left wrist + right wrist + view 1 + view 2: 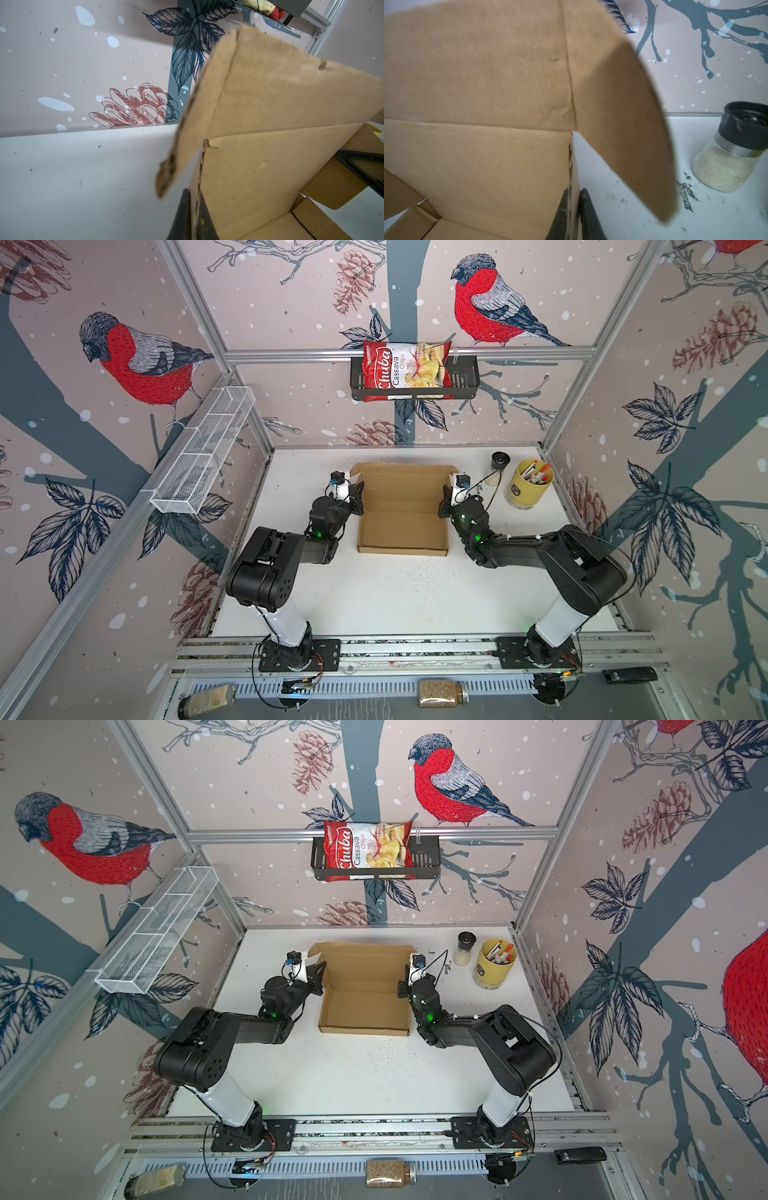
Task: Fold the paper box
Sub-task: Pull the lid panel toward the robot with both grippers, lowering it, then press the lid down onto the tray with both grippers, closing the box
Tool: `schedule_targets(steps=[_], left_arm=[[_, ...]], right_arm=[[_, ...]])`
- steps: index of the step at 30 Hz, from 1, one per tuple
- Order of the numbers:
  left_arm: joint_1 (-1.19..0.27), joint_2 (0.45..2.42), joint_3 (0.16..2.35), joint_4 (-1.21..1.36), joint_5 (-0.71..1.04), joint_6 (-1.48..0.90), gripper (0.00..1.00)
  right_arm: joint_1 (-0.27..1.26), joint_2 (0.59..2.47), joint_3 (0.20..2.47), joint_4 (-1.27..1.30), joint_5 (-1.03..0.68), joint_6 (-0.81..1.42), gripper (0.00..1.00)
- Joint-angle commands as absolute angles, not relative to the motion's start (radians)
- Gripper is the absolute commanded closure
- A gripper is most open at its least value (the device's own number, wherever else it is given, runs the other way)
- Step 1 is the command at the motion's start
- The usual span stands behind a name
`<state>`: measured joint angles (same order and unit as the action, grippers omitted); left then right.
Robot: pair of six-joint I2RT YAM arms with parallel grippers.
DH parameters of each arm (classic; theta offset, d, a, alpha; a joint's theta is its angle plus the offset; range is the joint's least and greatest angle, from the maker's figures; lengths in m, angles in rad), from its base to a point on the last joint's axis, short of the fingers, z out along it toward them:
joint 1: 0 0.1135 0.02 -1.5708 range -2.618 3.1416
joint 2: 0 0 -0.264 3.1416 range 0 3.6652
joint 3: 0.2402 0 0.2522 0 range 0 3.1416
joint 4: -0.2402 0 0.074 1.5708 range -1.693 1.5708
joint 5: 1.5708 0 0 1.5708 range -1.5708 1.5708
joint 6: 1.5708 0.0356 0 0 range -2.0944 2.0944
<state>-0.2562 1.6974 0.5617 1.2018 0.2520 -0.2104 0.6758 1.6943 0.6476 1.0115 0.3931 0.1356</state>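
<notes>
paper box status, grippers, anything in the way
Left gripper shut on paper box left wall; right gripper shut on right wall. Lid up, not closed. Shaker near right flap, apart.

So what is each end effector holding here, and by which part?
Both hold the paper box: the left end effector pinches its left side wall, the right end effector its right side wall, each close to the raised lid's hinge.

The white table is carrying the open brown paper box toward its far middle, while a black-lidded glass shaker and a yellow cup of pens are standing side by side near its far right corner and dark specks are lying scattered just in front of the box.
</notes>
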Motion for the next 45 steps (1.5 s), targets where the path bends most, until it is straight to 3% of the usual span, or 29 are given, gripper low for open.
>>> schedule_targets(steps=[1, 9, 37, 45], left_arm=[[-0.281, 1.702, 0.549, 1.266, 0.343, -0.224, 0.93], [-0.288, 1.709, 0.502, 1.329, 0.323, -0.254, 0.93], [-0.367, 1.775, 0.365, 1.464, 0.281, -0.246, 0.93], [-0.368, 1.794, 0.321, 1.523, 0.285, -0.232, 0.93]], right_arm=[[0.705, 1.696, 0.629, 1.144, 0.356, 0.131, 0.88], [0.736, 1.716, 0.57, 1.289, 0.39, 0.115, 0.88], [0.798, 1.723, 0.474, 1.311, 0.45, 0.104, 0.91], [0.801, 1.711, 0.442, 1.299, 0.456, 0.097, 0.85]])
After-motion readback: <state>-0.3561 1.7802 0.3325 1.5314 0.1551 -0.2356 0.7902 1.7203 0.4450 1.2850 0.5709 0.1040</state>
